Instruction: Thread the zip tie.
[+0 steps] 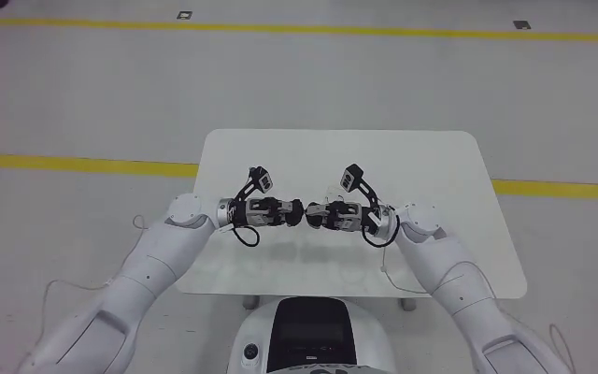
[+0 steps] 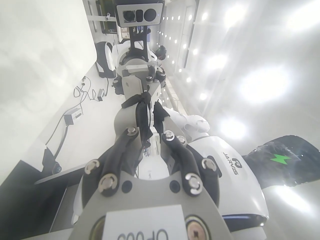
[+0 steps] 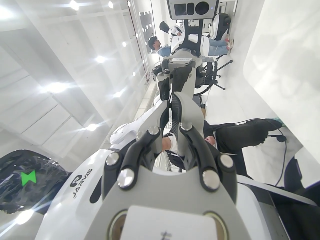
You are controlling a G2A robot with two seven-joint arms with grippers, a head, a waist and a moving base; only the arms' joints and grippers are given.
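At the frame's centre, above the white counter [image 1: 420, 159], left gripper [image 1: 295, 213] and right gripper [image 1: 313, 217] meet tip to tip, both jaws pressed nearly together, whatever they pinch too small to tell.

White table [image 1: 439, 168], rounded corners, grey floor [image 1: 93, 93]

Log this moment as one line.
left gripper and right gripper: tip to tip above table | zip tie: too small to make out | threading: cannot confirm
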